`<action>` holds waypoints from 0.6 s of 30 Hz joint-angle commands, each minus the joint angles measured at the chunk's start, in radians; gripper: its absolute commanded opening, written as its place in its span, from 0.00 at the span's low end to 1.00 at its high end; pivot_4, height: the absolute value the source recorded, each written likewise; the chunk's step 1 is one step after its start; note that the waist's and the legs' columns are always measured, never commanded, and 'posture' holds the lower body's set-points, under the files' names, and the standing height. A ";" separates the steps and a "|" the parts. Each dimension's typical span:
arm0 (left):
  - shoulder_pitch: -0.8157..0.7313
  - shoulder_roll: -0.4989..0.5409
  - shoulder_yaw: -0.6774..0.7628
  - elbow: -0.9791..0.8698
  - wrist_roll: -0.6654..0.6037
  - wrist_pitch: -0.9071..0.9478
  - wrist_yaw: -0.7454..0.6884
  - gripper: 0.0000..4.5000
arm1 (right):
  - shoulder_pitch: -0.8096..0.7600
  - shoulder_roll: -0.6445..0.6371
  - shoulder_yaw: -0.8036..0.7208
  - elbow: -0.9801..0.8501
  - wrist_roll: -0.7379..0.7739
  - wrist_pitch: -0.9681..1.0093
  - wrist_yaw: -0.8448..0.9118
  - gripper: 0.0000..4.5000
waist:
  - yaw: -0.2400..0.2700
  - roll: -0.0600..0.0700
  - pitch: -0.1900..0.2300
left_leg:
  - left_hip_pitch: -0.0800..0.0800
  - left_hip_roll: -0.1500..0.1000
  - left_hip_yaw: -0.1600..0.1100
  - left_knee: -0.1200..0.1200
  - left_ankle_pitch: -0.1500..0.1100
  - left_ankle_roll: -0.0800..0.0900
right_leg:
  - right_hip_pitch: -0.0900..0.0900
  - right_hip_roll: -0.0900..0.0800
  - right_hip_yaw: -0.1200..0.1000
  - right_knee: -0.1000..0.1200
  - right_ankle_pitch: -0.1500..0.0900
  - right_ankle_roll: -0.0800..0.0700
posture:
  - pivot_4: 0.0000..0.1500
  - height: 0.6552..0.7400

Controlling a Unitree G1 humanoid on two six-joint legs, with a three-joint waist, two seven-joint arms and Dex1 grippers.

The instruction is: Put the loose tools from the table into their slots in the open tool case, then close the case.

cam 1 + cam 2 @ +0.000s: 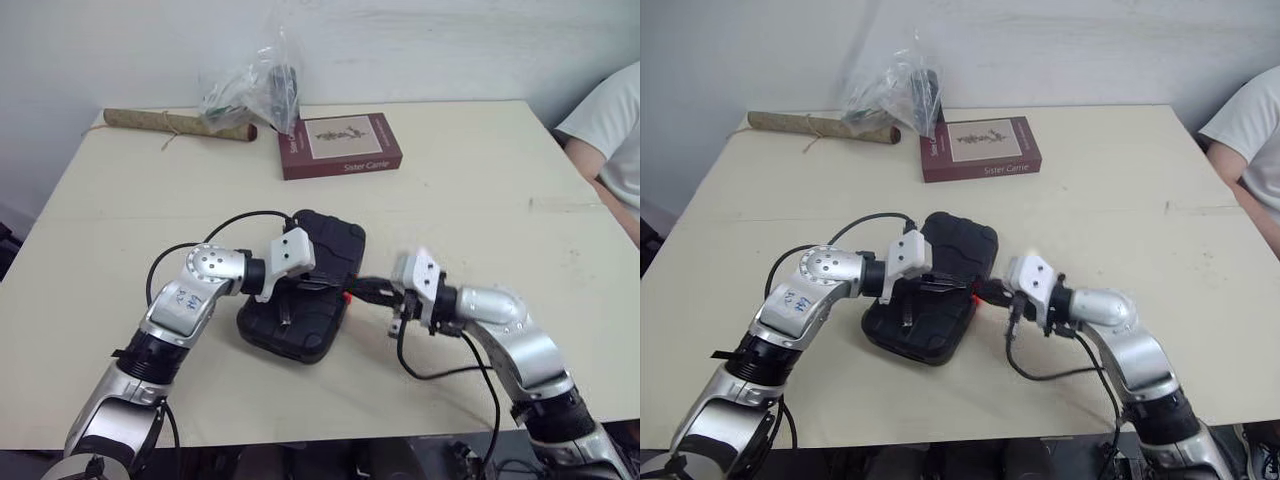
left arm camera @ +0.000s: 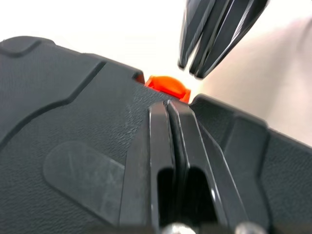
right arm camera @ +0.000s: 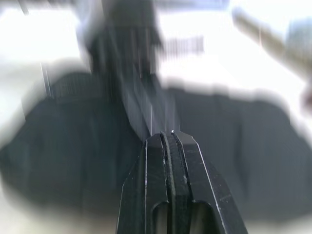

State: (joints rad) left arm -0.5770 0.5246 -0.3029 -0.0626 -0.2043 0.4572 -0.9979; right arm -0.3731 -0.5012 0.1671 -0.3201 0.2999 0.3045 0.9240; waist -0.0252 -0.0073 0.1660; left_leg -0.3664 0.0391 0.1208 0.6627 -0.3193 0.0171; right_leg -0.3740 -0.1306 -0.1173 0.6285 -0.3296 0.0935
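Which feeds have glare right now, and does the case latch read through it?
Left wrist view: table blown out to white behind the tool case, orange latch plainly readable. Right wrist view: table glares white around the dark case. Head views: even light, no glare.

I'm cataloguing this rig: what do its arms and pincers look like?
Silver metal arms with black joints; looping black cables run along each. A white boxy housing carries each pincer, left pincer and right pincer, with two flat black fingers. Blue markings sit on the left forearm.
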 commanded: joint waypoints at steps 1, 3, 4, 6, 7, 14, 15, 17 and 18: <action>0.096 0.016 -0.073 0.091 0.038 0.025 -0.032 0.01 | -0.004 -0.027 -0.003 -0.006 0.004 0.010 0.016 0.00 | 0.007 -0.004 -0.003 | 0.000 0.000 -0.001 0.000 0.000 0.000 | 0.000 0.000 0.000 0.000 0.000 0.000 | 1.00 1.00; 0.100 -0.012 -0.017 0.091 0.005 -0.069 -0.028 0.01 | 0.001 -0.052 -0.026 -0.013 0.016 0.013 0.027 0.00 | 0.010 -0.005 -0.003 | -0.002 -0.001 0.000 0.001 -0.001 0.002 | 0.000 -0.002 0.000 -0.002 0.000 0.000 | 1.00 1.00; 0.101 -0.030 0.027 0.090 -0.015 -0.134 -0.020 0.01 | 0.006 -0.073 -0.052 -0.018 0.032 0.020 0.033 0.00 | 0.010 -0.005 -0.003 | -0.002 -0.002 0.000 0.001 -0.001 0.002 | 0.000 -0.003 0.000 -0.002 0.000 0.001 | 1.00 1.00; 0.111 -0.035 0.111 0.068 -0.055 -0.221 -0.016 0.01 | 0.021 -0.118 -0.124 -0.027 0.071 0.049 0.037 0.00 | 0.017 -0.005 -0.003 | -0.002 -0.002 0.000 0.001 -0.001 0.002 | 0.000 -0.003 0.000 -0.002 0.001 0.001 | 1.00 1.00; 0.117 -0.035 0.139 0.063 -0.063 -0.259 -0.016 0.01 | 0.027 -0.131 -0.150 -0.031 0.089 0.060 0.034 0.00 | 0.019 -0.005 -0.002 | -0.003 -0.002 0.000 0.001 -0.001 0.002 | -0.001 -0.004 -0.001 -0.002 0.001 0.001 | 1.00 1.00; 0.383 0.226 0.487 -0.072 -0.178 -0.079 0.015 0.58 | 0.109 -0.401 -0.362 0.134 0.078 -0.157 0.253 0.65 | 0.004 -0.001 0.011 | -0.003 0.000 0.001 -0.001 -0.001 0.002 | -0.002 -0.002 -0.002 -0.003 0.000 0.000 | 1.00 1.00; 0.433 0.254 0.550 -0.075 -0.178 -0.077 0.031 0.68 | 0.109 -0.430 -0.376 0.187 0.059 -0.222 0.284 0.76 | -0.002 0.000 0.012 | -0.003 0.000 0.001 -0.001 -0.001 0.002 | -0.002 -0.002 -0.002 -0.003 0.000 0.000 | 1.00 1.00; 0.514 0.286 0.652 -0.077 -0.170 -0.081 0.068 0.88 | 0.091 -0.463 -0.402 0.290 0.044 -0.324 0.323 0.98 | -0.005 0.000 0.014 | -0.003 0.000 0.002 -0.001 -0.001 0.002 | -0.002 -0.002 -0.002 -0.003 0.000 0.000 | 1.00 1.00; 0.556 0.296 0.711 -0.075 -0.161 -0.082 0.097 0.97 | 0.077 -0.478 -0.415 0.343 0.040 -0.348 0.326 1.00 | -0.003 -0.001 0.016 | -0.003 -0.001 0.002 -0.001 -0.001 0.002 | -0.002 -0.003 -0.001 -0.003 0.000 0.000 | 1.00 1.00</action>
State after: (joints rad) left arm -0.0439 0.8073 0.3199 -0.1144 -0.3686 0.3780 -0.9370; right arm -0.2705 -0.9589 -0.2050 -0.0238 0.3452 0.0296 1.2302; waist -0.0285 -0.0086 0.1819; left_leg -0.3698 0.0385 0.1225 0.6616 -0.3206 0.0196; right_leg -0.3762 -0.1335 -0.1192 0.6257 -0.3295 0.0936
